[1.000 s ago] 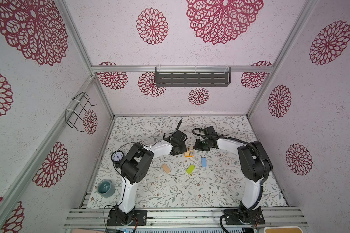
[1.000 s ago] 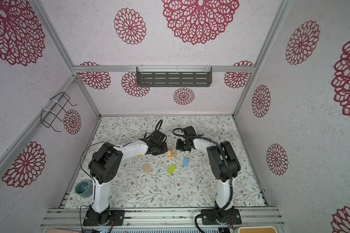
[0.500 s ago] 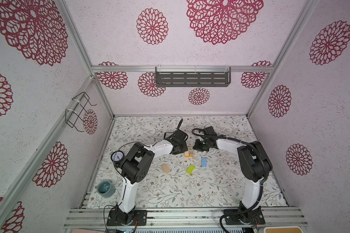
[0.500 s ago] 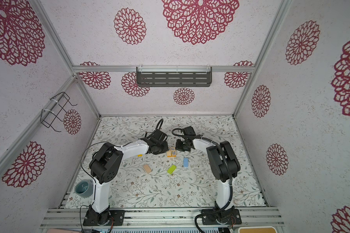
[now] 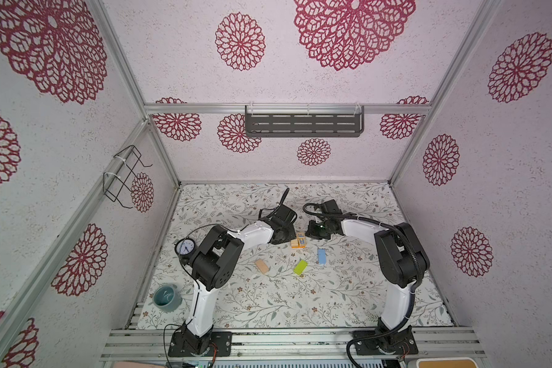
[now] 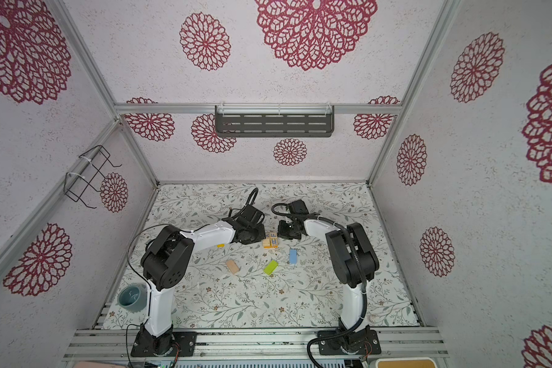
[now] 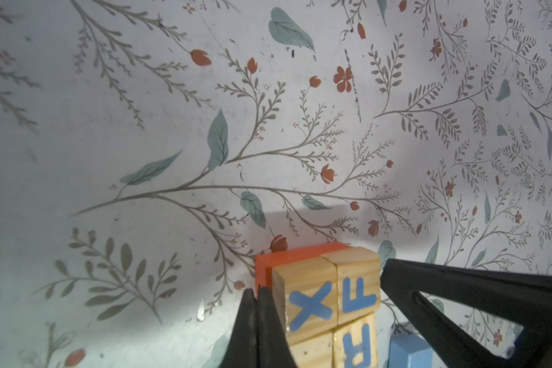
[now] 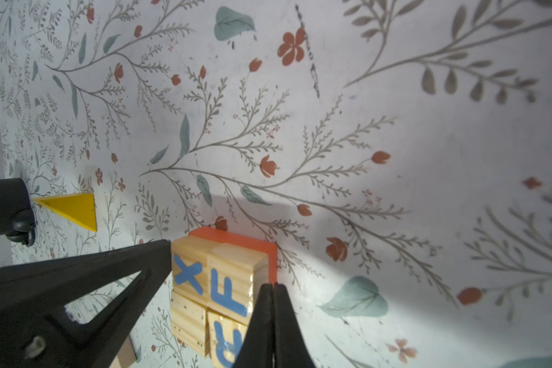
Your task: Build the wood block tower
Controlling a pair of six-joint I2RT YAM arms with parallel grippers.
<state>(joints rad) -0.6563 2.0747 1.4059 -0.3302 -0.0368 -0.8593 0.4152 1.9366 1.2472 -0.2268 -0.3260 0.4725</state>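
In both top views, the lettered cubes (image 5: 299,239) are seen clustered at the middle of the floral surface (image 5: 268,302), flanked closely by the left gripper (image 5: 286,235) and the right gripper (image 5: 310,234). A tan block (image 5: 262,266), a lime green block (image 5: 300,267) and a light blue block (image 5: 321,256) are laid apart from one another, nearer the arm bases.

In the left wrist view, 4 cubes are shown packed together on an orange block (image 7: 287,255). The left gripper is clenched on nothing, its tip set against the orange block's side beside the X cube (image 7: 309,299).

In the right wrist view, the right gripper is likewise clenched and empty, its tip at the orange block's edge beside the F cube (image 8: 233,280). A yellow triangle (image 8: 74,208) is seen well apart.
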